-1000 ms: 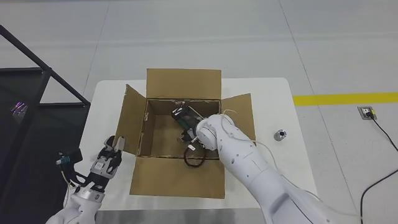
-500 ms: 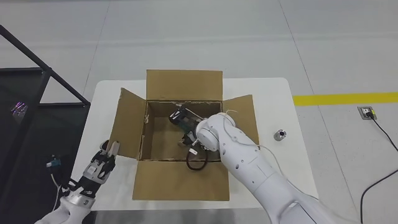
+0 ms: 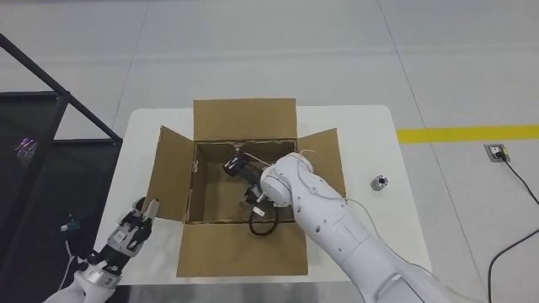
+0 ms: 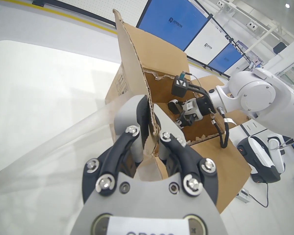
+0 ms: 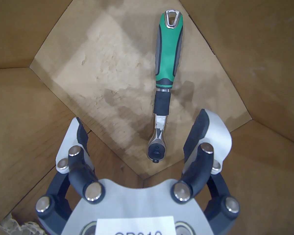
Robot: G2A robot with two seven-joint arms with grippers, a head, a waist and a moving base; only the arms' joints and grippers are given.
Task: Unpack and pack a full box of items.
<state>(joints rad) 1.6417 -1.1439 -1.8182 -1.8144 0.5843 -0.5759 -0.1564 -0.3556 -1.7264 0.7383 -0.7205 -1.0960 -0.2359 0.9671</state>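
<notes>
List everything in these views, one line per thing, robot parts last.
cardboard box: one, brown, flaps open, standing on the table.
ratchet wrench: one, green and grey handle with a metal head, lying flat on the box floor.
small cylinder: one, metallic, on the table beside the box, apart from it.
table: one, white, under the box.
left end effector: one, grey and black, clamped on the edge of a side flap of the box.
right end effector: one, grey and black, open, inside the box above the wrench's head.

table [image 3: 370,126]: white | on it: open cardboard box [image 3: 240,251]; small metal cylinder [image 3: 381,183]
</notes>
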